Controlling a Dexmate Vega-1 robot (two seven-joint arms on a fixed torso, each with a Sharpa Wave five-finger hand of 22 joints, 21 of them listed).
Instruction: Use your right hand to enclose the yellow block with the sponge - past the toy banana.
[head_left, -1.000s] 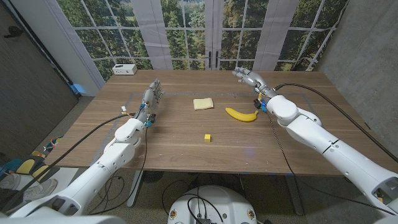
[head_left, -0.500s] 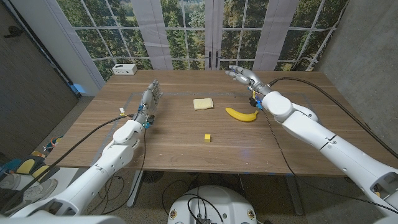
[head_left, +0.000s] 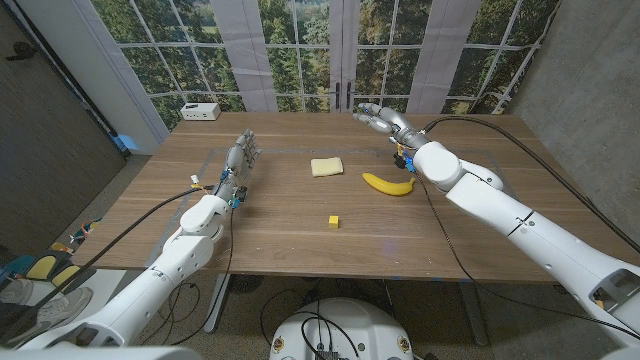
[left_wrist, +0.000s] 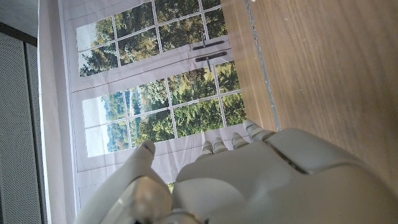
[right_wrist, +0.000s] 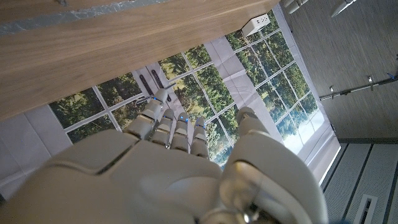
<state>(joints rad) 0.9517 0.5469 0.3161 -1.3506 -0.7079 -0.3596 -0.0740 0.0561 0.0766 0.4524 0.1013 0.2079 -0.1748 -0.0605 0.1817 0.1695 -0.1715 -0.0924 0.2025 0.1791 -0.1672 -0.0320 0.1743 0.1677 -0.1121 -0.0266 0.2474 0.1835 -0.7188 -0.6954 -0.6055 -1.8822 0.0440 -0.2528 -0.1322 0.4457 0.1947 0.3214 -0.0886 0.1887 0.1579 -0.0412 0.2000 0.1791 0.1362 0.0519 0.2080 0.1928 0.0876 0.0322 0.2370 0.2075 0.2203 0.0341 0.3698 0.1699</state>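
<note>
A small yellow block (head_left: 333, 221) sits on the wooden table (head_left: 300, 240) near its middle front. A pale yellow sponge (head_left: 326, 167) lies farther back, and a toy banana (head_left: 388, 184) lies to the right of it. My right hand (head_left: 380, 119) hovers above the table's far edge, behind the banana, fingers apart and holding nothing; its palm side fills the lower part of the right wrist view (right_wrist: 168, 168). My left hand (head_left: 243, 152) points level and forward at the left, fingers straight, holding nothing, also seen from the palm side in the left wrist view (left_wrist: 236, 180).
A white box (head_left: 201, 111) stands at the table's far left corner. Large windows rise behind the table. Black cables trail along both arms.
My right hand has swung leftward along the table's far edge, toward the sponge side. The left hand and the objects have stayed put.
</note>
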